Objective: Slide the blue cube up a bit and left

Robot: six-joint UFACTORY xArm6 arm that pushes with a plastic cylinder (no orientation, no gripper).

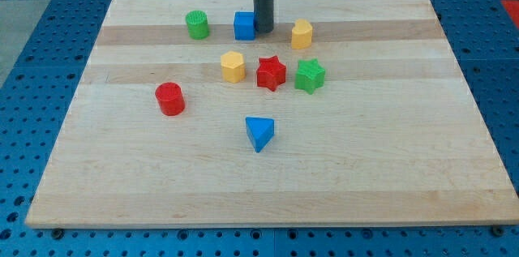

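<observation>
- Blue cube [244, 25] sits near the board's [122, 184] top edge, right of the green cylinder [197, 24].
- My tip [263, 30] touches the cube's right side; I have no gripper, just a rod.

1. Blue blocks — two: a blue cube [244, 25] and a blue triangular block [259, 133].
2. Red — two: a red cylinder [170, 99], a red star [271, 73].
3. Green — two: a green cylinder [197, 24], a green star [309, 75].
4. Yellow — two: a yellow hexagonal block [233, 66] and a yellow block [302, 34], shape unclear.
</observation>
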